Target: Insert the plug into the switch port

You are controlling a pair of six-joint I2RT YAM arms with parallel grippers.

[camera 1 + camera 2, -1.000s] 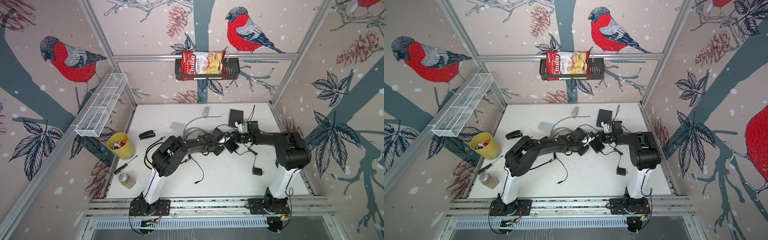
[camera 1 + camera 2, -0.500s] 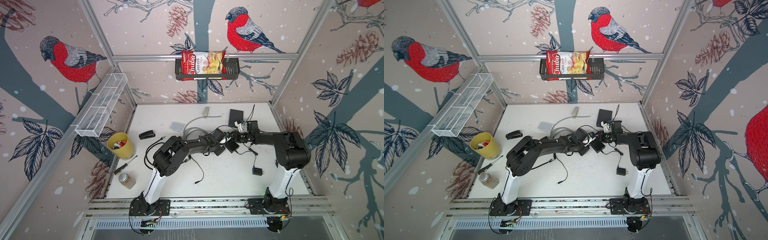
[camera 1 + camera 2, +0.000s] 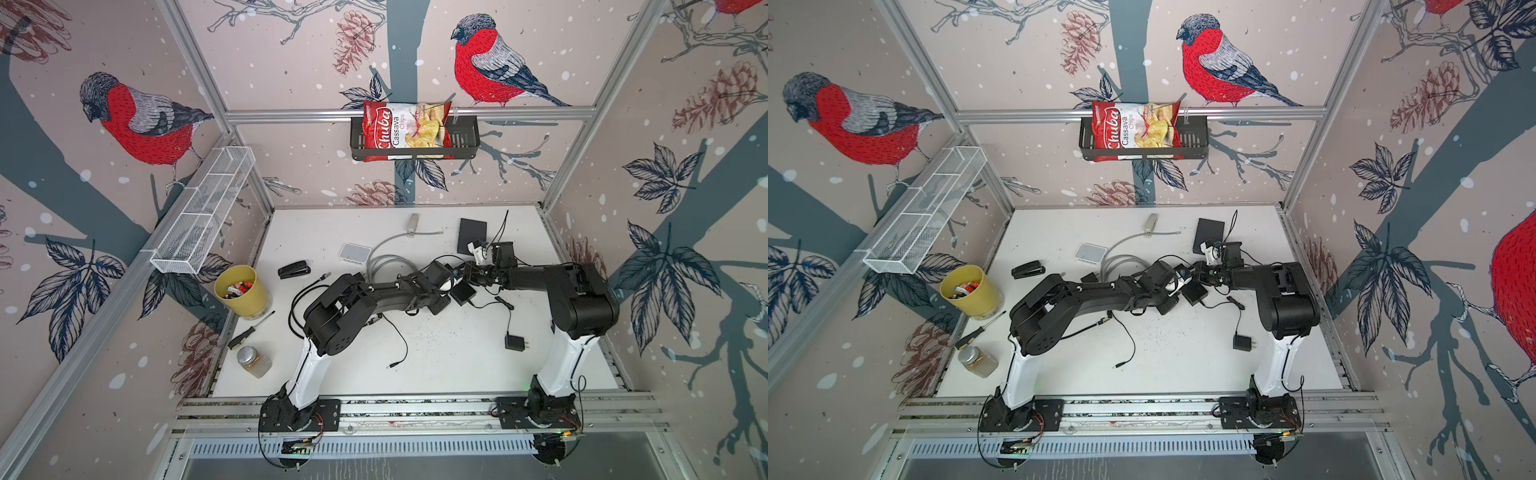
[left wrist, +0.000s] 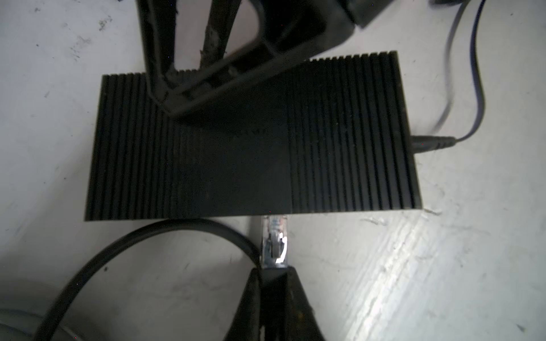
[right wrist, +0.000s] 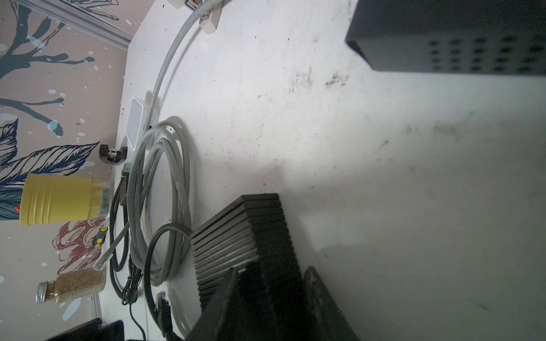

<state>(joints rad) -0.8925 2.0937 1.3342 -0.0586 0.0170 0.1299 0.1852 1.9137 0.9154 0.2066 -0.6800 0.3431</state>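
The switch is a black ribbed box lying flat on the white table, small in both top views. My left gripper is shut on the clear plug of a black cable. The plug's tip meets the switch's near edge; the port face is hidden, so I cannot tell how far in it sits. My right gripper is part open at the switch's opposite edge, one finger lying on the ribbed top. In a top view the two grippers meet at mid-table, left and right.
A thin power lead is plugged into the switch's side. A coiled grey cable, white box and black box lie behind. Yellow cup, stapler, screwdriver, jar stand left; a power adapter in front.
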